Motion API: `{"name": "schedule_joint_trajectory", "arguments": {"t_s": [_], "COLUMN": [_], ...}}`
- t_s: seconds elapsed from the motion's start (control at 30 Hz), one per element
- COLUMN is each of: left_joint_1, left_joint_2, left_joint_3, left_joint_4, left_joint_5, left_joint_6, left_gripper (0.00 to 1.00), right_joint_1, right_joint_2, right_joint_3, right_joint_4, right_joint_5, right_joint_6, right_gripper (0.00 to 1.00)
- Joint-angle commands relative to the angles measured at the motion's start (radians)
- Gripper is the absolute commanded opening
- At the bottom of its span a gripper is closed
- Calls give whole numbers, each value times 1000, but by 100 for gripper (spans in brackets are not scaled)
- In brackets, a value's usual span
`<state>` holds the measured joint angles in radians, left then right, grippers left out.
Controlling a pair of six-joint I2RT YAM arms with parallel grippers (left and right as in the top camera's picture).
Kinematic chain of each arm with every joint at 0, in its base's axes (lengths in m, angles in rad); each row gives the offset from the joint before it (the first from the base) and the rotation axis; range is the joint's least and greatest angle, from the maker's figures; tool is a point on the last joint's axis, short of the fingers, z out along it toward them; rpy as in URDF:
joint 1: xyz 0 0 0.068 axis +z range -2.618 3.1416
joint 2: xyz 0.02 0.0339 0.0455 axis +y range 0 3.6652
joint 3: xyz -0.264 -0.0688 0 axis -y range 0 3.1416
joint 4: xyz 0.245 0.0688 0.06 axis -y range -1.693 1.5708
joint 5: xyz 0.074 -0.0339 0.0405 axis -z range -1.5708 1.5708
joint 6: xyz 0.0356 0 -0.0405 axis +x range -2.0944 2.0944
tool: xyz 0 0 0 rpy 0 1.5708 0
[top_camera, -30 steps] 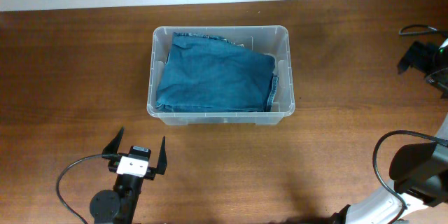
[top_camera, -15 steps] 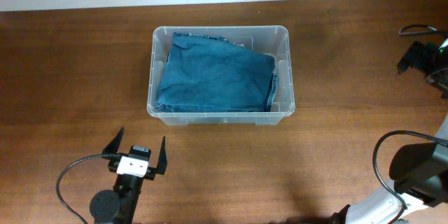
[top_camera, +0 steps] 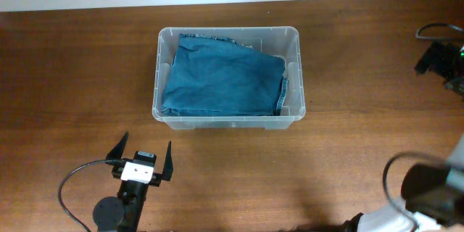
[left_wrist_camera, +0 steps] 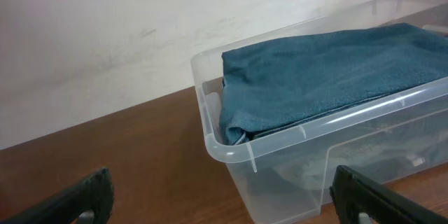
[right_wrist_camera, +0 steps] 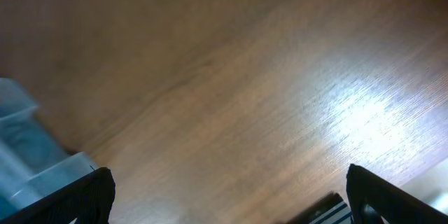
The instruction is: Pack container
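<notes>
- Container [top_camera: 228, 121] sits mid-table toward the far side, with a folded blue cloth [top_camera: 221, 80] filling it.
- Since a second ago only the right arm [top_camera: 429, 187] has moved. It now blurs at the near right, well apart from the container, so packing looks finished.
- Left gripper [top_camera: 147, 145] waits near left, jaws spread and empty. Right gripper [right_wrist_camera: 227, 175] is also spread, holding nothing.
- Count: one container, one cloth, two grippers.

Clear lidless container [top_camera: 228, 121] stands upright on table, ahead of left gripper [top_camera: 148, 141], filled with folded blue cloth [top_camera: 221, 80].
</notes>
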<state>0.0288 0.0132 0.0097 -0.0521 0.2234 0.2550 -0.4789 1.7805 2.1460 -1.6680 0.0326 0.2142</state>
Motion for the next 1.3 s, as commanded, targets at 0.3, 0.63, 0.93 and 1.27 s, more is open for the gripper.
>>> {"name": "schedule_joint_trajectory", "arguments": {"t_s": [0.3, 0.63, 0.93, 1.27], "left_joint_1": [5, 5, 5, 5], "left_joint_2": [-8, -8, -8, -8], "left_joint_3": [-1, -1, -1, -1], "left_joint_4": [-9, -9, -9, -9], "left_joint_5": [-3, -3, -3, -3], "left_joint_6": [5, 5, 5, 5], "left_gripper": [99, 99, 100, 99], "right_joint_1": [378, 454, 540, 537], "right_joint_2": [-618, -1309, -1707, -1777], "right_joint_3": [-222, -1172, -1778, -2036], "right_joint_4": [39, 787, 1284, 1601], "right_joint_5": [32, -55, -56, -63], "right_joint_6": [10, 10, 11, 11], "right_gripper": [98, 99, 98, 99]}}
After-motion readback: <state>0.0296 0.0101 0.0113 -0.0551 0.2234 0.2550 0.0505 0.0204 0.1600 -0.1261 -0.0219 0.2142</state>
